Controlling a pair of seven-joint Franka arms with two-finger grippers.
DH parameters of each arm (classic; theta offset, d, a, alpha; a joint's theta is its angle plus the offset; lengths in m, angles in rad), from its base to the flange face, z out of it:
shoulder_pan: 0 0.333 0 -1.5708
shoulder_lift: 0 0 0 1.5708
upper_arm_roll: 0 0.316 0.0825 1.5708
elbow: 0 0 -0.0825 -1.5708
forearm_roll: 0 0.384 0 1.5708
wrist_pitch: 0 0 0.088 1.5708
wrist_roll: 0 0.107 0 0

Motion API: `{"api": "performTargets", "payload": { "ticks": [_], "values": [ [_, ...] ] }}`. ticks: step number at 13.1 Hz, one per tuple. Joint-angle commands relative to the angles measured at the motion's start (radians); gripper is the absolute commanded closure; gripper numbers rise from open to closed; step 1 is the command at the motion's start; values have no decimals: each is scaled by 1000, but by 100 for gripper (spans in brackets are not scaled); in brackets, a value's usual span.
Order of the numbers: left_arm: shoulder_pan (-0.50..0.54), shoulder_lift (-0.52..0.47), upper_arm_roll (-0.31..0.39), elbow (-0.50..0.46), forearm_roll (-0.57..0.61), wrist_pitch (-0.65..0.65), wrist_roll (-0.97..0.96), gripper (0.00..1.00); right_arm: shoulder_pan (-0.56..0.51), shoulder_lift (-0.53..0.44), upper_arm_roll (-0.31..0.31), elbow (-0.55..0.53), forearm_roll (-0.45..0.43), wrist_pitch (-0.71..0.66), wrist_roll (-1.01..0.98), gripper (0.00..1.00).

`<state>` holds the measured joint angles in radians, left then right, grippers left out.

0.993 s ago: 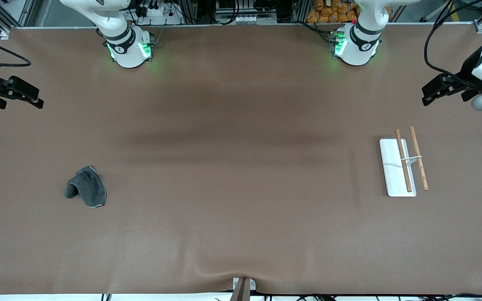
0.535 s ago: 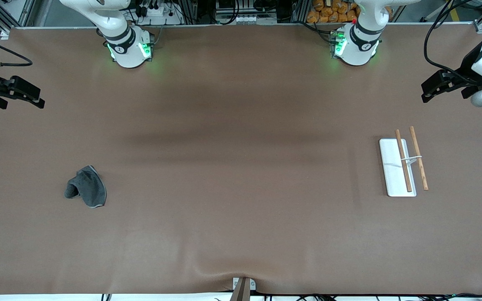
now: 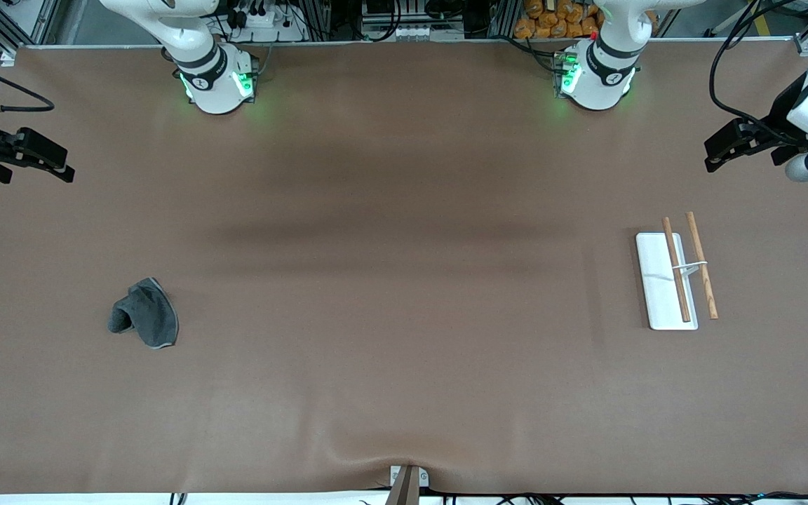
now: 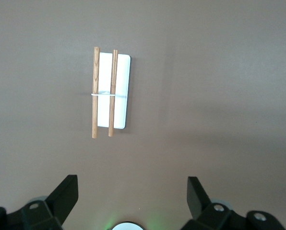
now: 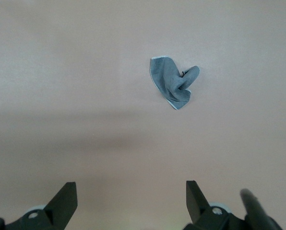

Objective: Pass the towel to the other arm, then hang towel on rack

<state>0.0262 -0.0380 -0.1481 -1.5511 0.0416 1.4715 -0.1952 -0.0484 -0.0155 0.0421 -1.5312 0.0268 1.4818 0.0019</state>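
The dark grey towel (image 3: 144, 314) lies crumpled on the brown table toward the right arm's end; it also shows in the right wrist view (image 5: 174, 84). The rack (image 3: 663, 279), a white base plate with two brown rods and a wire crosspiece, lies flat toward the left arm's end; it also shows in the left wrist view (image 4: 116, 91). My right gripper (image 3: 60, 167) hangs open and empty high over the table's edge at the right arm's end. My left gripper (image 3: 716, 156) hangs open and empty over the table at the left arm's end, apart from the rack.
The two arm bases (image 3: 218, 84) (image 3: 593, 81) stand along the table's edge farthest from the front camera. A small metal bracket (image 3: 407, 480) sits at the edge nearest the front camera. A fold in the table cover rises around it.
My left gripper has drifted slightly upward in the front view. The right gripper, the towel and the rack have not visibly moved.
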Motion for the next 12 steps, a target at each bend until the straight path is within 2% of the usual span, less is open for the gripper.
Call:
{"api": "performTargets", "payload": {
  "ticks": [1, 8, 12],
  "values": [
    [6, 1, -4, 9, -19, -16, 17, 0, 16, 2, -7, 2, -13, 6, 18, 0],
    [4, 3, -2, 9, -17, -16, 17, 0, 15, 5, -7, 0, -11, -3, 18, 0],
    [6, 3, -2, 9, -17, -16, 17, 0, 1, 46, -10, 6, -14, -29, 17, 0]
  ]
}}
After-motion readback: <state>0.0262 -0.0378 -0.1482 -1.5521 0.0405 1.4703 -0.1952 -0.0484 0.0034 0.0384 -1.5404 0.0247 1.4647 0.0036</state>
